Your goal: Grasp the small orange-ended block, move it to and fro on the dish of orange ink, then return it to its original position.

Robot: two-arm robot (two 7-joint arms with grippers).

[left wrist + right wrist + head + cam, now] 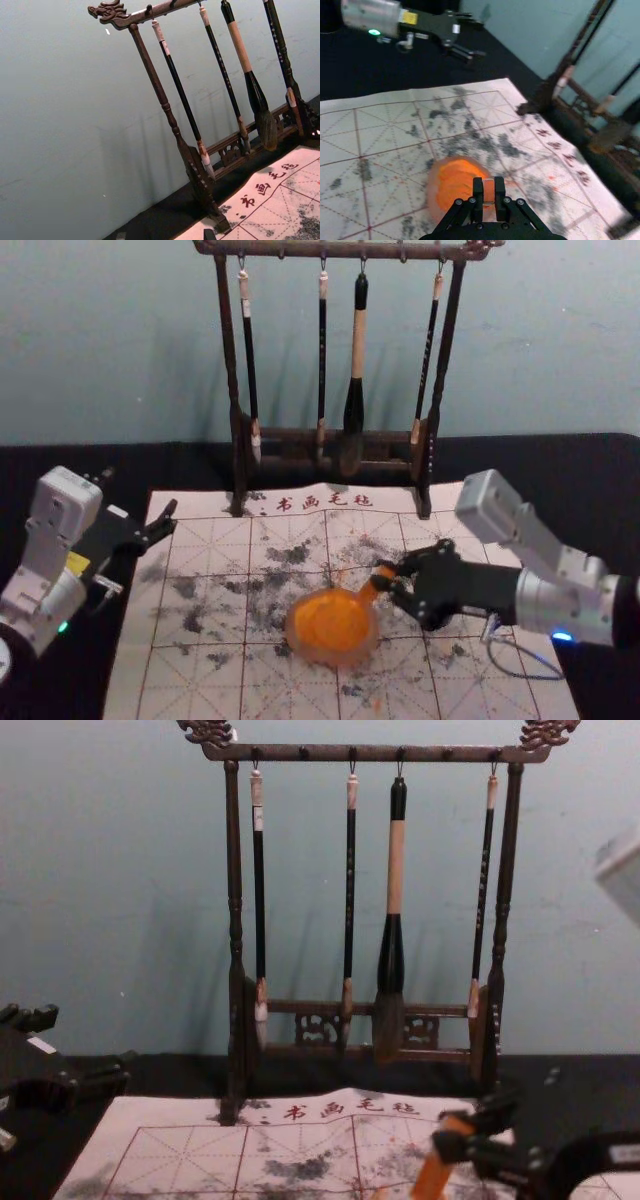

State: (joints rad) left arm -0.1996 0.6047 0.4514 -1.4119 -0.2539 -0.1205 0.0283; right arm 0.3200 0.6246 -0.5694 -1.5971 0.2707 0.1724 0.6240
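Orange block (433, 1176), tilted, in right gripper (384, 575)

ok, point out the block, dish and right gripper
Block (489, 191): right wrist view, middle of its visible face.
Dish (335, 658): head view, near wall.
Right gripper (381, 575): head view, between its fingertips.

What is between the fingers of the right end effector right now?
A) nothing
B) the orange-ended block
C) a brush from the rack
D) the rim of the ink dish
B: the right end effector has its fingers closed on the orange-ended block, beside the right side of the ink dish in the head view.
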